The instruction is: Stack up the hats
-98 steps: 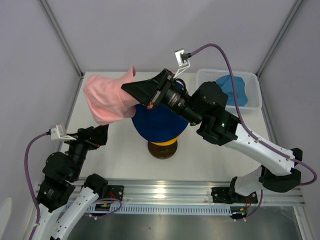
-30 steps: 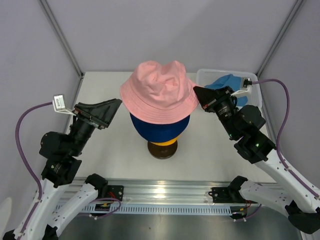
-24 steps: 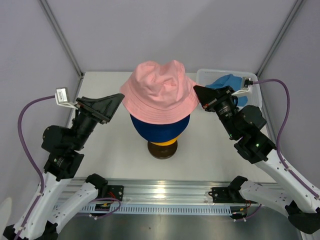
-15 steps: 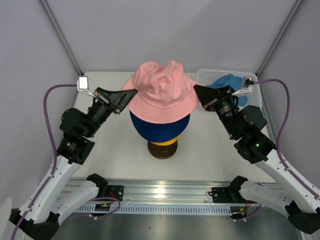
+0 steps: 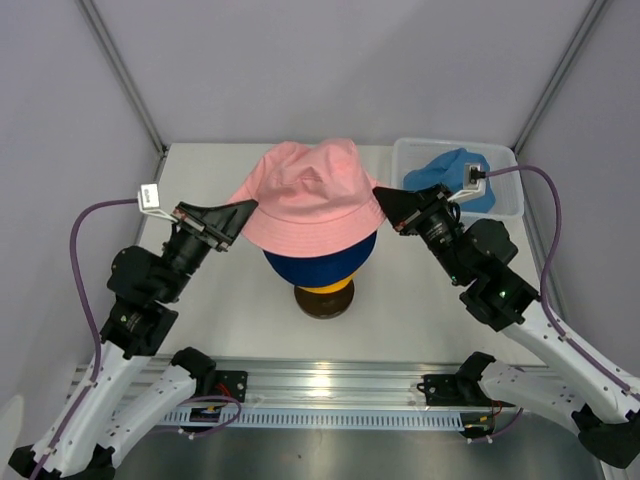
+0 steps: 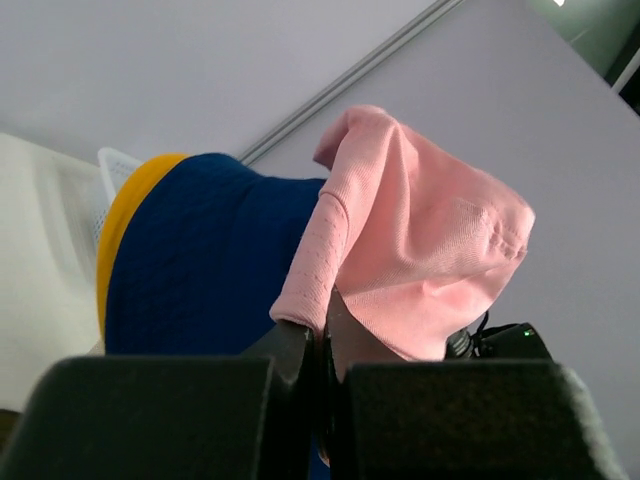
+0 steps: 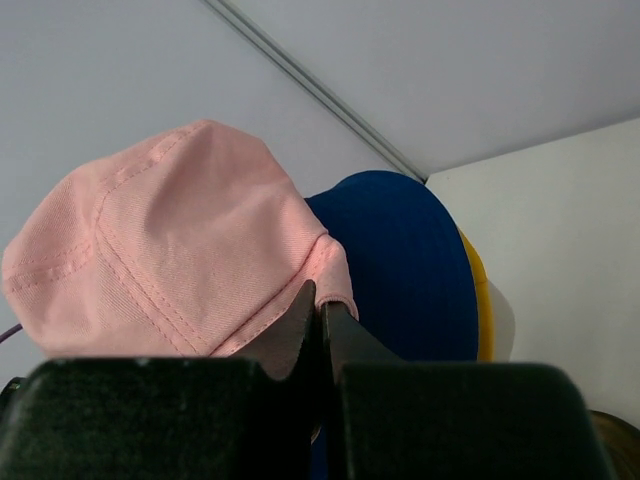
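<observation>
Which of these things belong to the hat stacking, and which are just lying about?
Part of the job: pink hat, navy hat, yellow hat, sky blue hat.
Just lying about: white basket, dark round stand.

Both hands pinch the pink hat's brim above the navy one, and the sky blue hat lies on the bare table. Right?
No: the top external view shows the sky blue hat lying in the white basket instead. The rest holds.

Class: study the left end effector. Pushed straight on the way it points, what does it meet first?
The left end effector is pinching the pink hat by its brim; straight on, it would probably press into the navy hat beneath, though depth is unclear.
</observation>
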You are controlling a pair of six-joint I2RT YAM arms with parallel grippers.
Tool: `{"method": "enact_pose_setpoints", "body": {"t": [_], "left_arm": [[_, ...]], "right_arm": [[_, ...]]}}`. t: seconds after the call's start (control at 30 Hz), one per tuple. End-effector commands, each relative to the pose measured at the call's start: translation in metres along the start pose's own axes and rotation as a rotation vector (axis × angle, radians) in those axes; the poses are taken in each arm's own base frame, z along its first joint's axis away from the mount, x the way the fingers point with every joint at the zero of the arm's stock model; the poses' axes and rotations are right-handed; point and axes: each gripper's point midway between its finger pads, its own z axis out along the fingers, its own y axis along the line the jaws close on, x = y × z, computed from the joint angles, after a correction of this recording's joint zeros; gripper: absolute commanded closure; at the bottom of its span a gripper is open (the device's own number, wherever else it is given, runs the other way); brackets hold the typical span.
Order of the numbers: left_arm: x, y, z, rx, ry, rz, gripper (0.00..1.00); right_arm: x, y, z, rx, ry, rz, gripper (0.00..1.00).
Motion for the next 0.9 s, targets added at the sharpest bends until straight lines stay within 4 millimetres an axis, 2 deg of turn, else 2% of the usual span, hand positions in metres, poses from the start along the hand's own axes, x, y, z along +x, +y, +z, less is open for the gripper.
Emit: {"method": "enact_pose_setpoints", "body": {"t": [0.0,0.03,0.1,0.17,0.27,0.4,0.53,0.6,0.63,0.73,0.77,0.87], "left_arm": [[0.014,0.033,0.004,-0.072,0.027,0.068,0.99],[0.023,0.041,0.004,-0.077,0.057,0.065,0.99],[0.030,0.045,0.004,-0.068,0.079,0.069,0.98],[0.036,0.045,0.002,-0.054,0.107,0.079,0.96],[0.032,0.028,-0.003,0.015,0.095,0.087,0.92],[0.024,-0.001,-0.010,0.114,0.085,0.098,0.73],[0.018,-0.026,-0.013,0.174,0.101,0.100,0.67],[0.023,-0.029,-0.013,0.192,0.136,0.099,0.65],[0.026,-0.027,-0.012,0.192,0.147,0.093,0.66],[0.035,-0.015,-0.007,0.161,0.172,0.070,0.89],[0.036,-0.014,-0.007,0.158,0.176,0.066,0.99],[0.044,-0.010,-0.009,0.173,0.203,0.069,0.99]], "right_arm": [[0.009,-0.029,-0.008,0.088,0.016,-0.040,1.00],[0.007,-0.031,-0.011,0.097,0.007,-0.045,1.00],[0.006,-0.040,-0.015,0.127,-0.004,-0.061,1.00],[0.000,-0.039,-0.023,0.120,-0.027,-0.058,1.00],[-0.009,-0.034,-0.031,0.087,-0.066,-0.050,1.00],[-0.016,-0.020,-0.032,0.046,-0.074,-0.054,1.00],[-0.018,0.000,-0.030,-0.020,-0.049,-0.032,1.00],[-0.016,0.008,-0.029,-0.049,-0.030,-0.027,1.00],[-0.016,0.009,-0.029,-0.053,-0.025,-0.028,1.00],[-0.014,0.008,-0.029,-0.051,-0.021,-0.023,1.00],[-0.012,0.005,-0.029,-0.045,-0.016,-0.023,1.00],[-0.009,0.004,-0.030,-0.046,-0.006,-0.028,1.00]]}}
